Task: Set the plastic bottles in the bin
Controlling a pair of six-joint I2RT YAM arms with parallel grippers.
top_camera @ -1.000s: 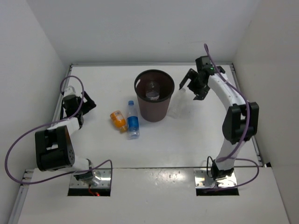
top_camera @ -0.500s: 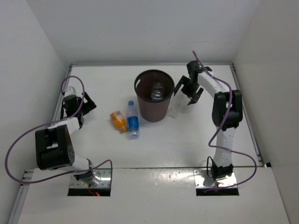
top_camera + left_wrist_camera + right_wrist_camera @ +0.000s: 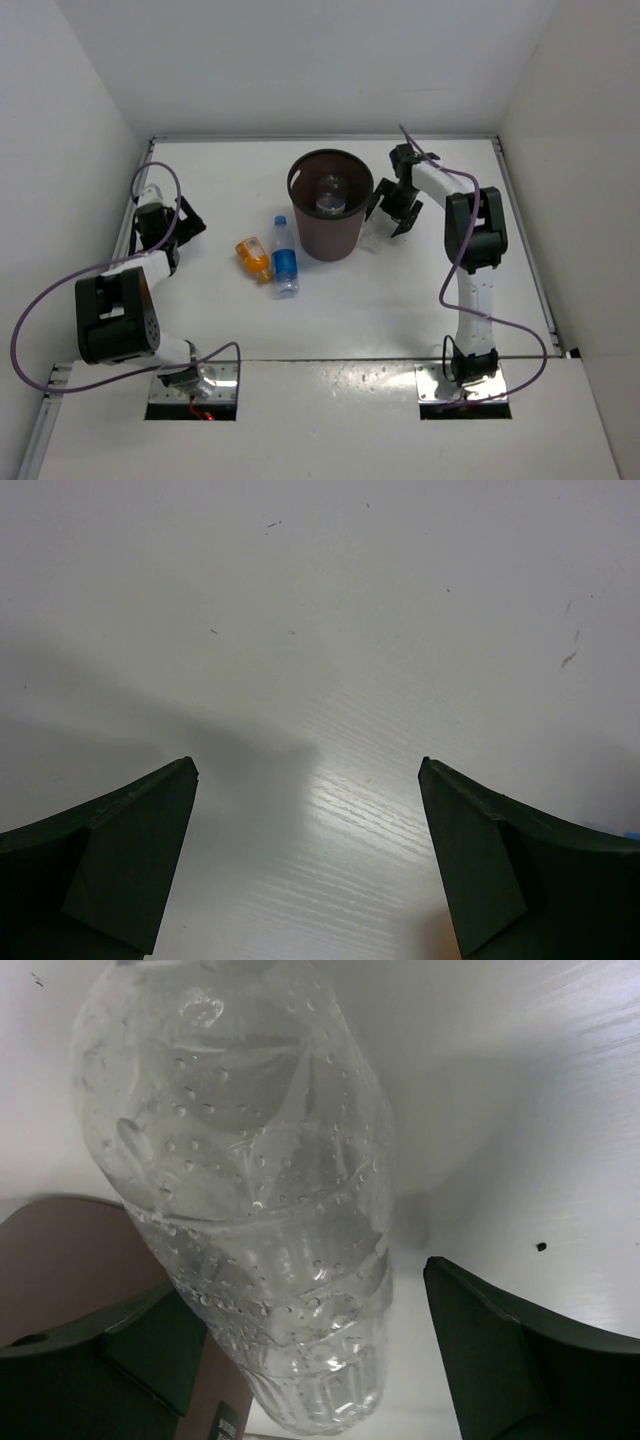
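Note:
The dark brown bin [image 3: 328, 232] stands mid-table with one clear bottle [image 3: 330, 195] inside it. A plain clear bottle [image 3: 372, 236] lies on the table against the bin's right side. My right gripper [image 3: 390, 214] is lowered over it, open. In the right wrist view that bottle [image 3: 240, 1160] sits between the fingers of the right gripper [image 3: 300, 1280], with a gap at the right finger [image 3: 500, 1350]. An orange bottle [image 3: 253, 256] and a blue-labelled bottle [image 3: 285, 262] lie left of the bin. My left gripper [image 3: 185, 222] [image 3: 308, 765] is open over bare table.
The bin wall [image 3: 60, 1260] shows brown just left of the right gripper. White walls close in the table at the left, back and right. Purple cables loop from both arms.
The right arm has swung in and down from the back right to the bin's right side, and its jaws now straddle the clear bottle. The left arm has not moved.

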